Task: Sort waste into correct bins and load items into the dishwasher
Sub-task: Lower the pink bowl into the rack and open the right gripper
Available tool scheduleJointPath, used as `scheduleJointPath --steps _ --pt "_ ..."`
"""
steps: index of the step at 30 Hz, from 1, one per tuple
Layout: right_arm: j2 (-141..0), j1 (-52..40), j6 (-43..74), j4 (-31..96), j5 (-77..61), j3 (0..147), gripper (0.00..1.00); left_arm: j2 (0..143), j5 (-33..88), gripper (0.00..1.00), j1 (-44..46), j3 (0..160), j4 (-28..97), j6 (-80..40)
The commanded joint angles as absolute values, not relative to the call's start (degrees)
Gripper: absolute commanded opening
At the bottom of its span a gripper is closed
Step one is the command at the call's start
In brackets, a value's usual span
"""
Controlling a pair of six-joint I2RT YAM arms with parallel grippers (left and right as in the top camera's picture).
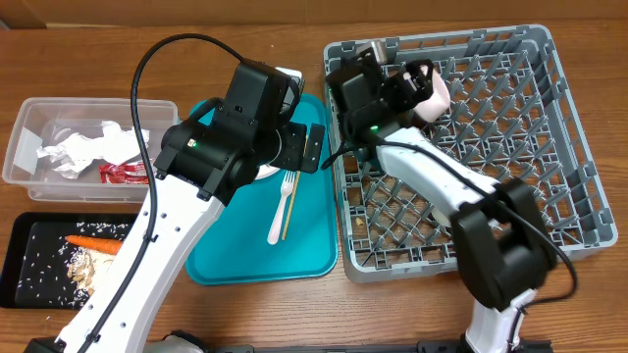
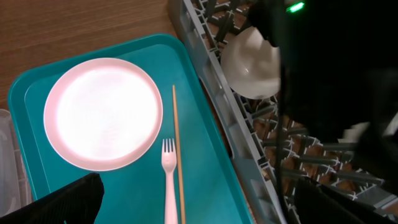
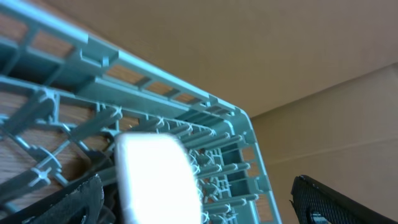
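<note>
Waste looks sorted: napkins (image 1: 74, 147) and wrapper (image 1: 123, 173) in the clear tub (image 1: 59, 102), carrot (image 1: 93, 242) and scraps (image 1: 93, 263) in the black tray (image 1: 59, 218). The right tool (image 3: 198, 183), spread, straddles a pale pink bowl (image 3: 155, 174) in the rack (image 1: 569, 176). Below the left tool (image 2: 196, 183), spread and empty, plate (image 2: 102, 113), fork (image 2: 168, 180) and chopstick (image 2: 176, 137) await loading.

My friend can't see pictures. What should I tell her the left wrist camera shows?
A pale pink plate sits on a teal tray, with a white fork and a wooden chopstick beside it. A pale pink bowl is in the grey dish rack to the right.
</note>
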State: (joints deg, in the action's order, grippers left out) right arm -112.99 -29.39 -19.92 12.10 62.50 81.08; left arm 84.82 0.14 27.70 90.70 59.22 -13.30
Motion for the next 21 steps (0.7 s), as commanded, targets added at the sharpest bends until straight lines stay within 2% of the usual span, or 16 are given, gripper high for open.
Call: scheduleJointPath --steps 1,6,8,10,12,13,14,16,21 --pt "-106.8 -26.8 -12.6 14.2 56.1 81.3 1.0 85.1 -0.6 1.0 27.6 91.5 59.4 -12.4" --pt "-103.7 -23.5 -4.8 19.7 47.3 81.4 1.0 85.1 -0.6 1.0 27.6 91.5 59.4 -12.4" --pt "-102.5 -21.1 0.6 23.3 39.6 81.4 0.94 85.1 -0.6 1.0 27.6 91.5 59.4 -12.4" --pt "-101.7 -18.3 3.1 26.4 29.1 81.4 0.79 85.1 -0.6 1.0 27.6 91.5 59.4 -12.4" --pt "-101.6 -15.3 3.8 28.1 19.1 81.4 0.52 85.1 -0.6 1.0 27.6 91.5 59.4 -12.4" --pt "-101.6 -12.3 6.8 29.1 13.2 81.4 0.25 85.1 -0.6 1.0 27.6 91.5 59.4 -12.4" --pt "-101.6 -10.8 8.4 29.6 11.1 81.4 0.13 85.1 -0.6 1.0 27.6 91.5 59.4 -12.4" --pt "-101.6 -6.3 10.7 30.7 5.5 81.4 0.05 85.1 -0.6 1.0 27.6 91.5 59.4 -12.4" --pt "-101.6 2.0 10.7 32.9 -11.4 81.4 0.04 85.1 -0.6 1.0 27.6 91.5 59.4 -12.4"
